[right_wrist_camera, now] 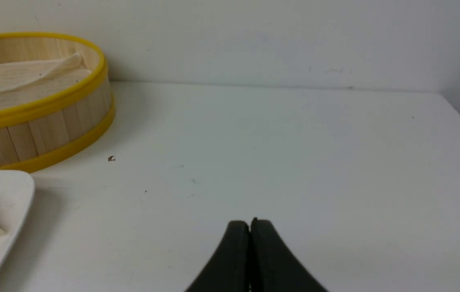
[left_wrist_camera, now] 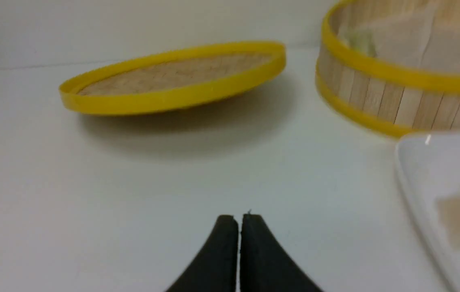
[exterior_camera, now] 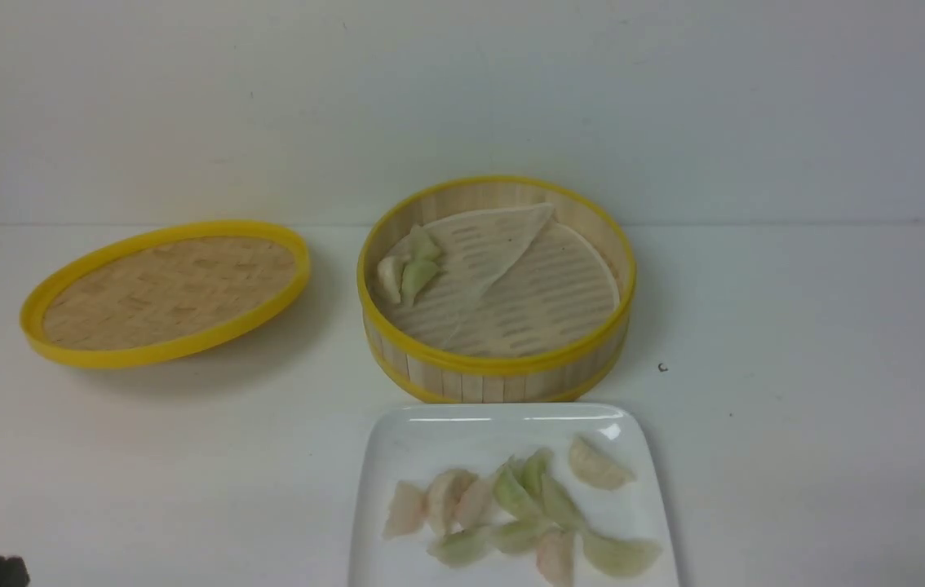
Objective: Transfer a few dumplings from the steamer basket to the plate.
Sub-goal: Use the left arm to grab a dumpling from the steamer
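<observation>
**A:** Where does everything sit?

**B:** The round bamboo-slat steamer basket with yellow rims [exterior_camera: 495, 371] is mid-bench, toward the far edge. The glossy white square plate [exterior_camera: 462, 432] lies just in front of it at the near edge. Roughly ten small crescent dumplings [exterior_camera: 524, 509], pale green, cream and pinkish, are piled on the plate. Three more dumplings [exterior_camera: 407, 269] huddle against the basket's left wall.

**A:** And the grippers?

**B:** Both are clenched on nothing. The black left gripper [left_wrist_camera: 238, 221] has its tips pressed together over bare white bench [exterior_camera: 797, 408] by the near-left corner. The black right gripper [right_wrist_camera: 250, 225] is the same, out toward the right edge.

**A:** What could go wrong?

**B:** The perforated whitish liner sheet [exterior_camera: 511, 277] is folded back on itself, and those three dumplings rest on it. I'd expect a pinch there to catch the sheet and drag everything along. The three are touching, so they may come up as a clump or tear. The plate is crowded, so another drop could knock one off. A low approach might also clip the rim and push the basket into the plate.

**A:** Do the views differ?

**B:** Only the front view looks down into the basket and shows the whole pile on the plate. It shows the left gripper as a dark sliver and the right one not at all. The wrist views show the closed tips. The left wrist view also shows the flat woven yellow-rimmed lid [left_wrist_camera: 173, 77], toward the left edge, sitting tilted.
</observation>
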You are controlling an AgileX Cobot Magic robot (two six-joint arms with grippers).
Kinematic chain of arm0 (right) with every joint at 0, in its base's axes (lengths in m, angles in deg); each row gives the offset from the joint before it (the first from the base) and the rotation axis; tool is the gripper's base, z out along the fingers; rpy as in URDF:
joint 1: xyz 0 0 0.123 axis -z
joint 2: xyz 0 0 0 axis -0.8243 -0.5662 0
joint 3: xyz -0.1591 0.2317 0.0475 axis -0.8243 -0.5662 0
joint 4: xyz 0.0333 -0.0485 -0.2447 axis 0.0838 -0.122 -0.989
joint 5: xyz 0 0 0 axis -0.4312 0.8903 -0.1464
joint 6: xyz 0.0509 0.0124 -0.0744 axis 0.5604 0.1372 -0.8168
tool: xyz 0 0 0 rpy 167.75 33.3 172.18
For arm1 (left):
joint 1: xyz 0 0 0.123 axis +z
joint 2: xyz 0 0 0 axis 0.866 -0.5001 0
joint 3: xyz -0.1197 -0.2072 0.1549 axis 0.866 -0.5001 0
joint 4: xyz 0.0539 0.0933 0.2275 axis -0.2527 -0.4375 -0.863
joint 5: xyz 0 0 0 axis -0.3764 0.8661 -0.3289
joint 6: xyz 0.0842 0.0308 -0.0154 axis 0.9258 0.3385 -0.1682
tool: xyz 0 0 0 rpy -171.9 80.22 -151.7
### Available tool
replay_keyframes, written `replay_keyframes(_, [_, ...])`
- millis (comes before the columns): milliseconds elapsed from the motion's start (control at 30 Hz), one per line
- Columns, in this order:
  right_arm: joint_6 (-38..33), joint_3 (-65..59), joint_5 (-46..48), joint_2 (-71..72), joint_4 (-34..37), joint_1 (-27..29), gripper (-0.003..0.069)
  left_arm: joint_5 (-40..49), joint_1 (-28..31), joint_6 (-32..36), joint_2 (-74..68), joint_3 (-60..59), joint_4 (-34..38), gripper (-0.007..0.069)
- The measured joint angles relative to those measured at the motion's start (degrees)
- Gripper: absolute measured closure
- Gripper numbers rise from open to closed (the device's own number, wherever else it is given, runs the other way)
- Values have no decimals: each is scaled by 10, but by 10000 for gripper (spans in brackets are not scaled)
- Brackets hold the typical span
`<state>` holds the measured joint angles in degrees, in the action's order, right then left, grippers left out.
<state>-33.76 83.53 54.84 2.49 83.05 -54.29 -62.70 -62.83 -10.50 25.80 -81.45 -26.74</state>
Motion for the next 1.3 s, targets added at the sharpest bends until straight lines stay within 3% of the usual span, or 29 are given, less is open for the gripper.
replay_keyframes(233, [0,0,0,0,0,0,672,-275,0,-29,0,3,184,631])
replay_keyframes(333, [0,0,0,0,0,0,672,-285,0,-54,-2,48,204,631])
replay_keyframes(467, [0,0,0,0,0,0,672,-152,0,-58,-72,179,154,631])
replay_keyframes(567, [0,0,0,0,0,0,672,88,0,-56,-241,353,113,631])
replay_keyframes(700, [0,0,0,0,0,0,672,262,0,-11,-424,482,107,631])
replay_keyframes(1000, [0,0,0,0,0,0,672,353,-19,150,-803,671,183,631])
replay_keyframes(1300, [-1,0,0,0,0,0,672,370,-116,102,-978,841,65,631])
